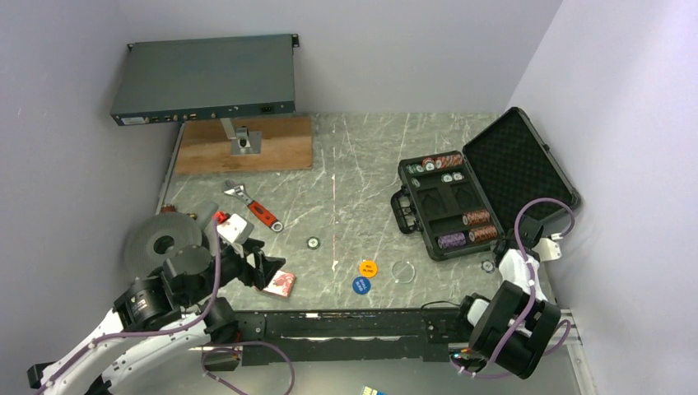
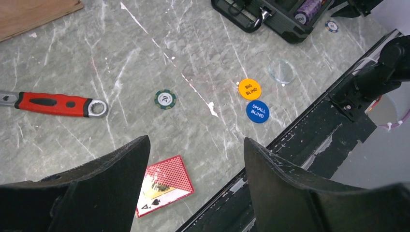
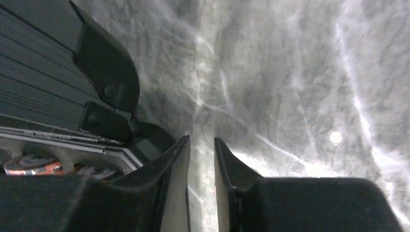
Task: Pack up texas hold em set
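The black case [image 1: 444, 197] lies open at the right, lid [image 1: 514, 160] tipped back, with rows of chips [image 1: 480, 218] in its slots. A red card deck [image 1: 282, 282] lies near the front edge. My left gripper [image 2: 196, 140] hangs open high above the table, holding nothing. Loose on the table are a green chip [image 2: 165, 99], an orange disc [image 2: 250, 89], a blue disc [image 2: 257, 111] and a clear disc [image 2: 282, 71]. My right gripper [image 3: 201, 140] hovers low beside the case's corner [image 3: 106, 63], with a narrow empty gap between its jaws. Another chip [image 1: 488, 266] lies close by.
A red-handled wrench [image 1: 255, 208] lies left of centre. A wooden board [image 1: 247, 148] and a flat grey box [image 1: 206, 80] on a stand sit at the back left. A grey round disc [image 1: 160, 241] rests by the left arm. A black rail [image 1: 346, 325] runs along the near edge.
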